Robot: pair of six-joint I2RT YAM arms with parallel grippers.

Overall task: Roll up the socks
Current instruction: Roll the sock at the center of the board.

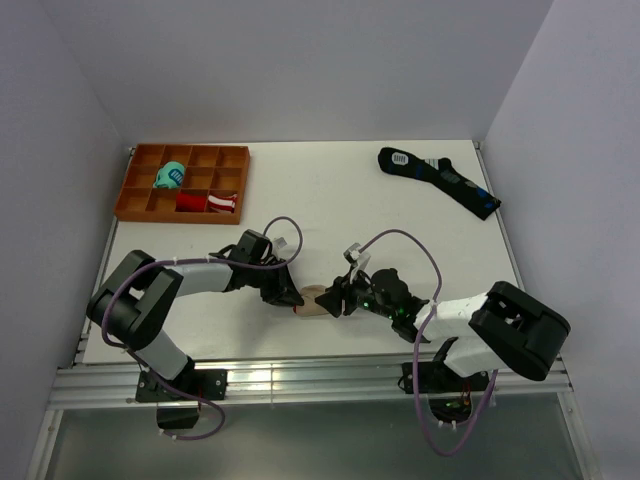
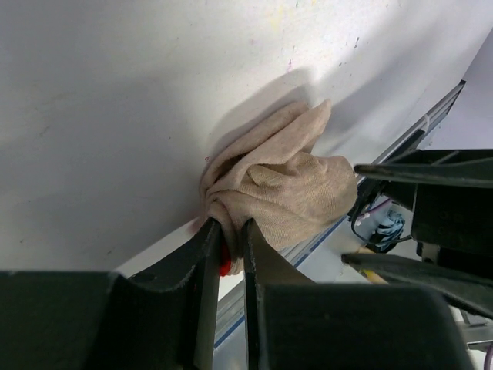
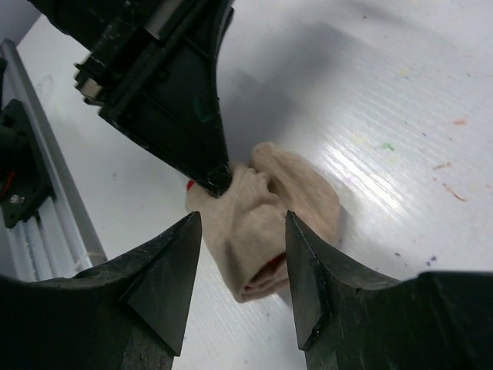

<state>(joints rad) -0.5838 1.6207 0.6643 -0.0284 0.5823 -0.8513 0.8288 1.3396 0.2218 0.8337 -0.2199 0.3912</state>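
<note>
right gripper [image 3: 243, 223] spread, fingers either side of socks [image 3: 269, 223]; left gripper [image 2: 231, 227] pinching edge of socks, red end between jaws; socks bunched on worktop [image 2: 115, 116].

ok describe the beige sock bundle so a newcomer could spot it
Near the front edge of the white table, between the left end effector and the right end effector, lies a small crumpled roll of tan knit fabric. It is the only beige textile: the long black sock lies at the far right, and the teal bundle and red-and-white bundle sit in the orange tray.
</note>
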